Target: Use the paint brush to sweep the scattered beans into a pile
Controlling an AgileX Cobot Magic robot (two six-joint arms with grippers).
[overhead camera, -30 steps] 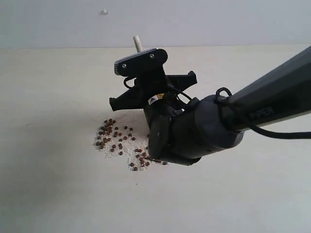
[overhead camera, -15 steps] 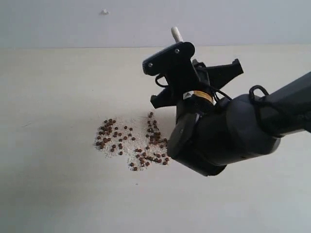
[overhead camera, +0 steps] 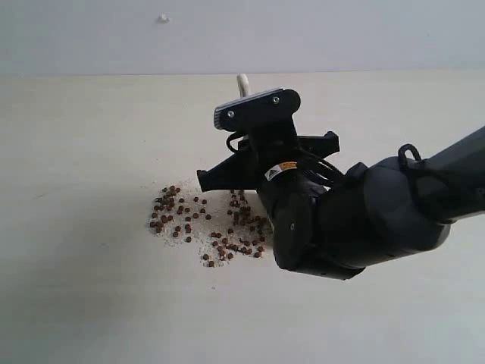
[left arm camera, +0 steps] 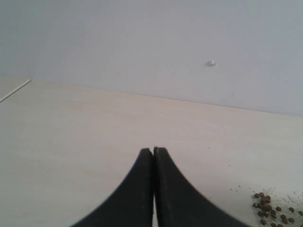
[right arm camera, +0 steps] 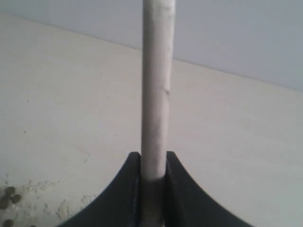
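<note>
Hand (right arm camera: 154, 157) tight around paint brush (right arm camera: 157, 85)

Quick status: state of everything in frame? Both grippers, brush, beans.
left gripper: shut, empty, off to the side of the beans.
right gripper: shut on the brush handle.
paint brush: held by its handle, bristles hidden behind the arm.
beans: loose spread-out patch on the table, not one tight pile yet.
</note>
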